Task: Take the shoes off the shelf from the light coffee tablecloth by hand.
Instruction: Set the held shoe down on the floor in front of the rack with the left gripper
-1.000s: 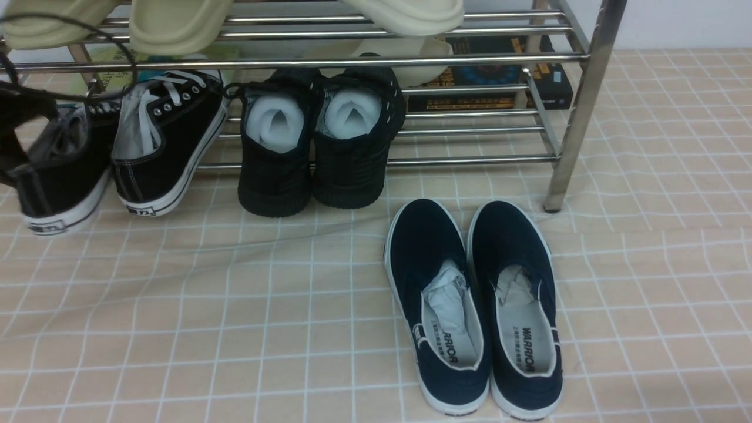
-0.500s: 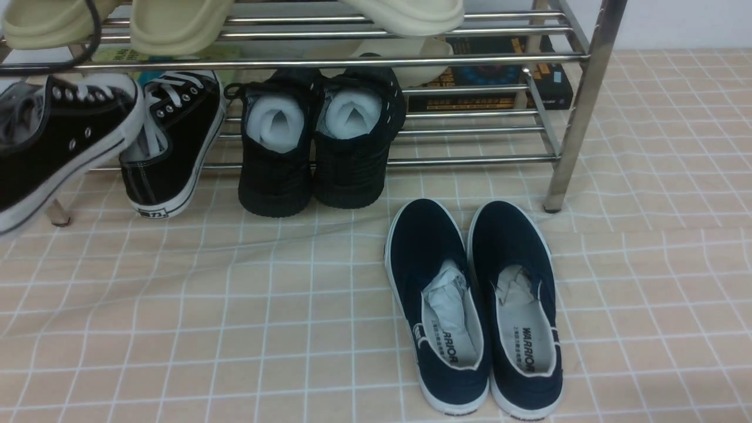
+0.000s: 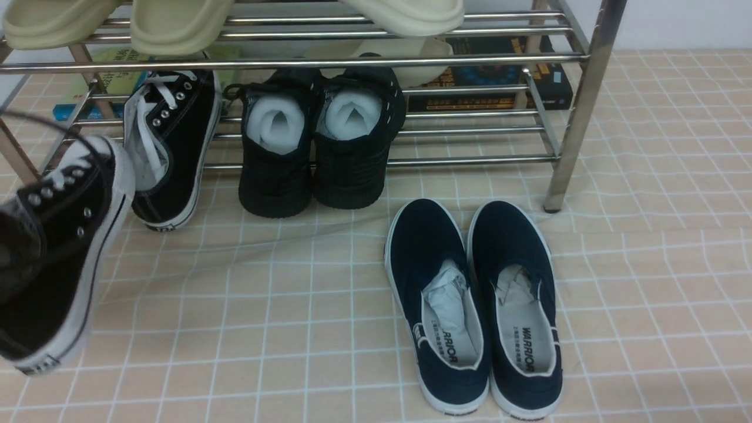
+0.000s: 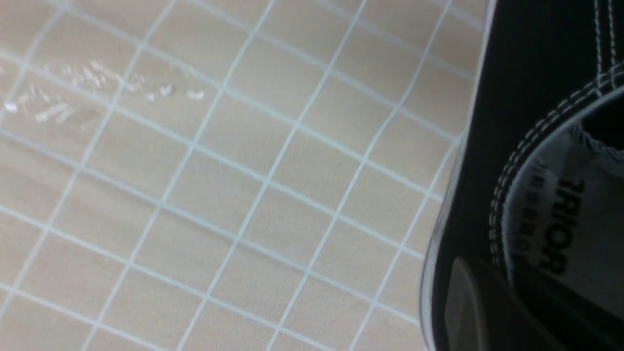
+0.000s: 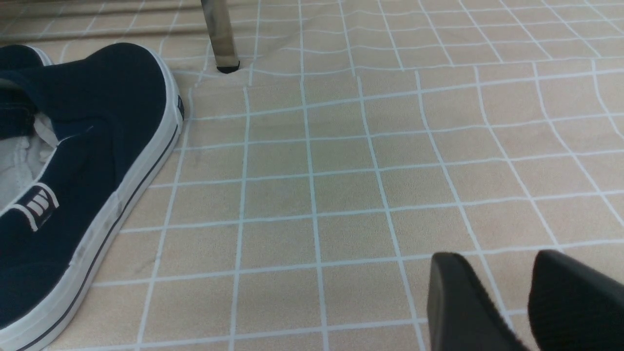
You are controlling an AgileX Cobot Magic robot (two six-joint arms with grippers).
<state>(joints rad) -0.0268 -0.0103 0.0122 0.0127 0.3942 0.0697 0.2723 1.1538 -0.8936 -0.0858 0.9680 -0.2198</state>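
One black canvas sneaker (image 3: pixel 59 247) hangs tilted in the air at the near left, toe up, over the light coffee tablecloth (image 3: pixel 264 305). My left gripper (image 4: pixel 502 280) is shut on its collar; one finger (image 4: pixel 465 302) lies outside the collar, the other is hidden inside the shoe (image 4: pixel 526 97). The second sneaker (image 3: pixel 173 147) rests on the lower tier of the steel shelf (image 3: pixel 578 106), heel hanging over the front bar. My right gripper (image 5: pixel 497 265) hovers low over the cloth at the right, open and empty.
All-black knit shoes (image 3: pixel 320 141) stuffed with white paper sit on the lower tier beside the sneaker. Navy slip-ons (image 3: pixel 470 305) stand on the cloth in front of the shelf's right leg (image 5: pixel 219 34). Cream slippers (image 3: pixel 176 23) lie on the top tier, with books (image 3: pixel 493 76) behind.
The held sneaker has come off the shelf, swinging toward me at the left with its toe up. The sneaker left on the tier has shifted and turned slightly.
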